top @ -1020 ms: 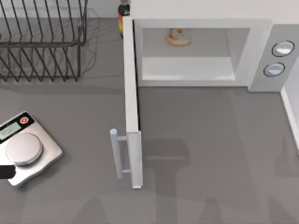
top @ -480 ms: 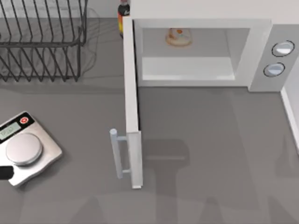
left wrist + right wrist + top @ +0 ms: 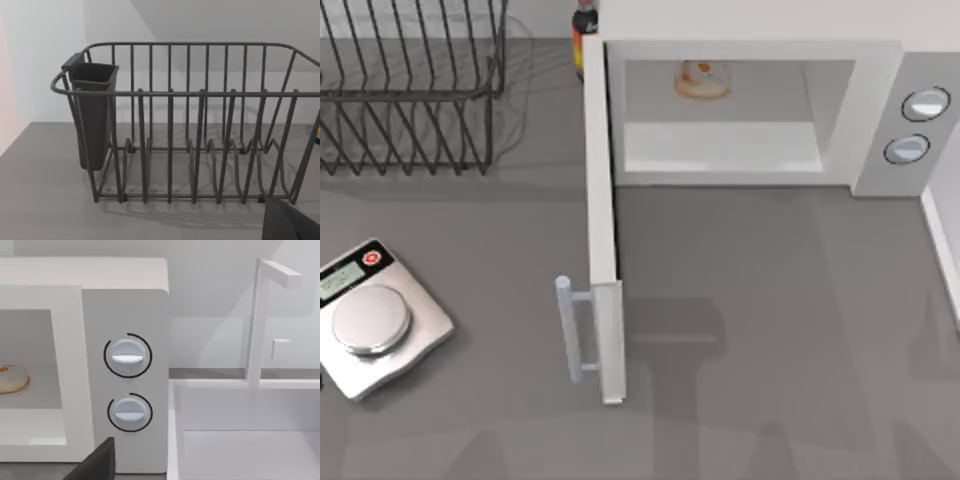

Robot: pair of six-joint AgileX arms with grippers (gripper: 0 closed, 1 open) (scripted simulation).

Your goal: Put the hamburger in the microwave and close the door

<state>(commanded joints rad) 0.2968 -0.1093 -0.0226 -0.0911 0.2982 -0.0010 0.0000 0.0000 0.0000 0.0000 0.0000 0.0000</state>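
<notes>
the hamburger (image 3: 701, 80) is sitting inside the microwave (image 3: 750, 110). the door (image 3: 602, 240) is standing open; it looks rigid and light, so we are favouring its handle (image 3: 566, 330). we cannot tell our fingers' state.

Microwave (image 3: 750, 110): smooth matt white casing, grey side panel, two glossy round dials (image 3: 127, 356) of plastic look. Door (image 3: 601, 230): matt white-grey, smooth bar handle (image 3: 566, 328). Dish rack (image 3: 185, 125): dark matt wire, with a dark plastic-looking cup (image 3: 92, 112). Scale (image 3: 370, 318) at 9 o'clock: brushed metallic platter. Table (image 3: 770, 300): matt grey, faint grain.
</notes>
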